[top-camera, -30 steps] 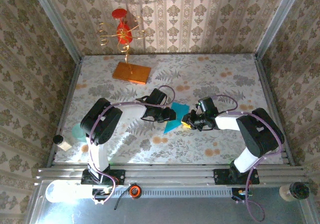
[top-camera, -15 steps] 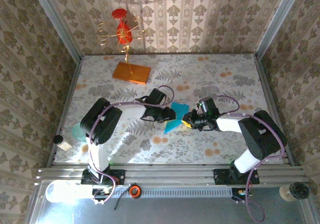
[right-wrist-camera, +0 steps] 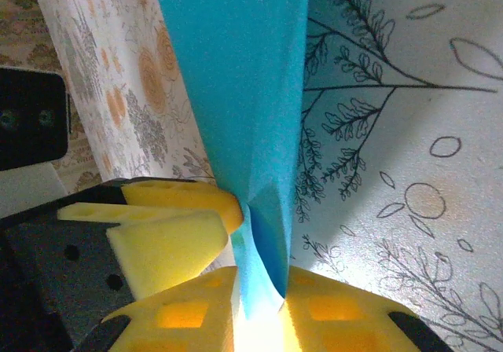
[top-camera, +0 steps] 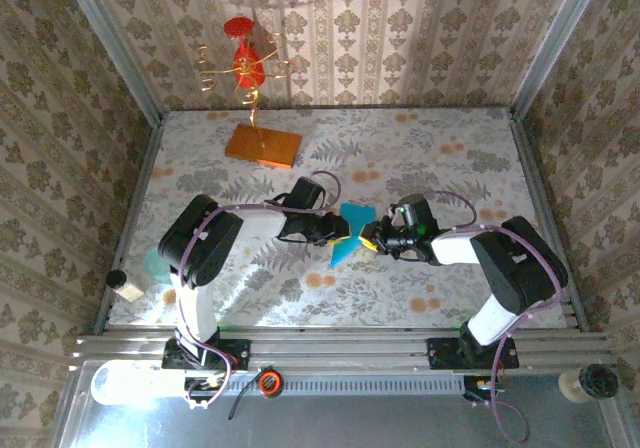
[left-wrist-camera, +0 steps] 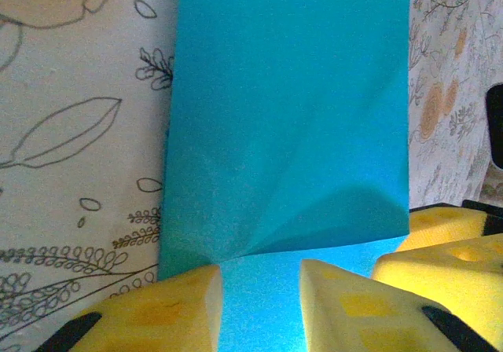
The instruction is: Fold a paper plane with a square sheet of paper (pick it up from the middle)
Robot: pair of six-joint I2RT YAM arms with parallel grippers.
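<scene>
Right gripper — pinching folded paper [top-camera: 348,233]

I see even, bright overhead light; both wrist views blur the foam pads [left-wrist-camera: 346,305], and glare whitens the tabletop [right-wrist-camera: 259,332] between the right jaws.

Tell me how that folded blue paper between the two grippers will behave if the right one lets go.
The blue paper is thin and bows between creases, so it would probably droop onto the tabletop. It looks very light, so it likely drifts rather than drops. The right gripper pinches only a narrow folded edge, so the sheet may pivot or slip there.
</scene>
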